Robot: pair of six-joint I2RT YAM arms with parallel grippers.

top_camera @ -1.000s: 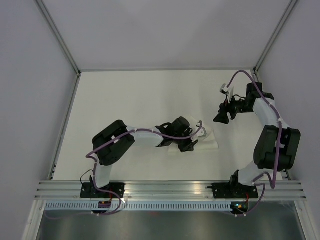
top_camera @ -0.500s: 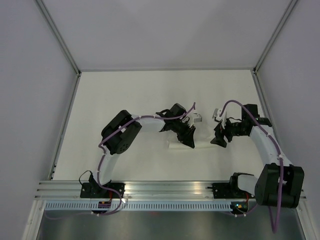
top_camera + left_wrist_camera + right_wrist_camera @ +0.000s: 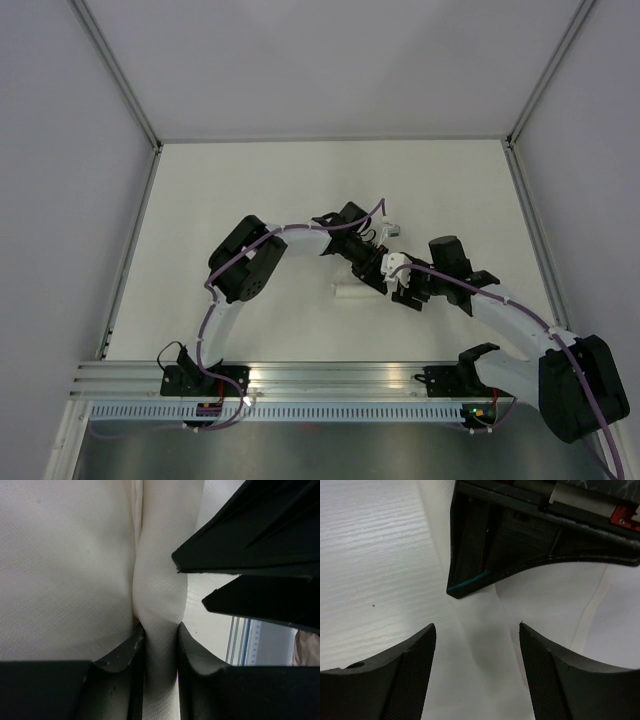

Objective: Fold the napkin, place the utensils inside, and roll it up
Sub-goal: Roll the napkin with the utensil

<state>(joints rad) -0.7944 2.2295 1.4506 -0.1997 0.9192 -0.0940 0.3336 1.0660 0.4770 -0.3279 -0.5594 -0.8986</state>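
Note:
The napkin [image 3: 348,292] lies as a slim white roll on the table; only its left end shows in the top view, the rest is under the grippers. My left gripper [image 3: 378,280] is shut on a pinched ridge of the napkin [image 3: 160,625], seen close in the left wrist view, with the right gripper's dark fingers [image 3: 260,535] just ahead. My right gripper [image 3: 408,295] is open, its fingers [image 3: 405,680] straddling the white napkin [image 3: 480,670] right next to the left gripper's finger [image 3: 480,540]. The knife is hidden.
The metal rail [image 3: 330,378] with both arm bases runs along the near edge. White walls and frame posts [image 3: 130,190] bound the table at left, right and back.
My right arm has swung from the far right down and left to the napkin, beside the left gripper. The napkin has shrunk from a flat folded patch to a slim roll.

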